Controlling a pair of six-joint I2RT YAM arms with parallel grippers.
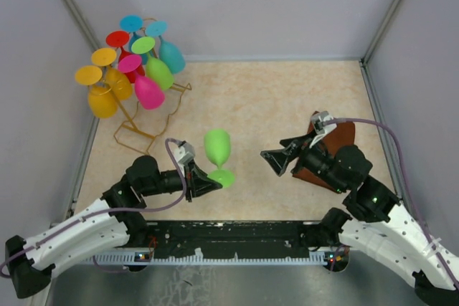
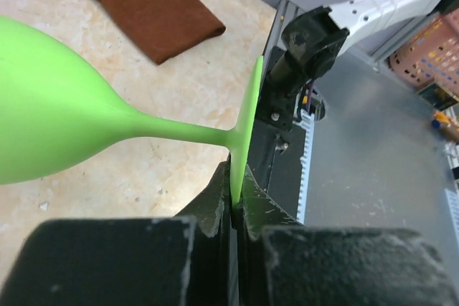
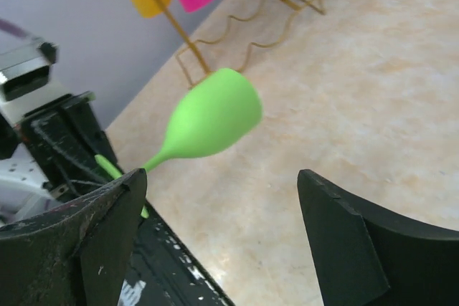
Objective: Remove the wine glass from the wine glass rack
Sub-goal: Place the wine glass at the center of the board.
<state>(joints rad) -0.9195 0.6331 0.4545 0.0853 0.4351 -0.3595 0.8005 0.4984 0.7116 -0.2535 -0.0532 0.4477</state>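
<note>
scene: top view, beige marbled table (image 1: 287,98) with grey walls, two arms at the 6 o'clock edge
wine glass: lime green (image 1: 217,146) (image 2: 57,120) (image 3: 215,112), off the rack, near table centre, well apart from the rack
glass pose: lying over, stem about level, bowl to 12 o'clock, foot to 6 o'clock in top view; bowl looks raised off the tabletop in right wrist view
glass contents: inside of the bowl not in view, cannot tell
left gripper: (image 1: 213,180) (image 2: 234,202) jaws narrow, pinched on the rim of the glass foot, foot disc edge-on between the fingers; sits at 6 o'clock of the glass
right gripper: (image 1: 272,164) (image 3: 219,177) jaws spread wide, nothing between them; at 3 to 4 o'clock of the glass, near but not touching, pointing at it
wine glass rack: golden wire stand (image 1: 136,121) (image 3: 183,34), at 10 o'clock of the table near the left wall, wavy wire base on the tabletop
rack contents: coloured glasses (image 1: 148,92) hang bowl down, feet up, in yellow, red, pink, green and teal/blue, packed close, some touching
brown cloth: (image 1: 343,137) (image 2: 143,1) flat on the table at 3 o'clock, partly under the right arm
cloth vs glass: apart, cloth lies beyond the bowl in left wrist view
</note>
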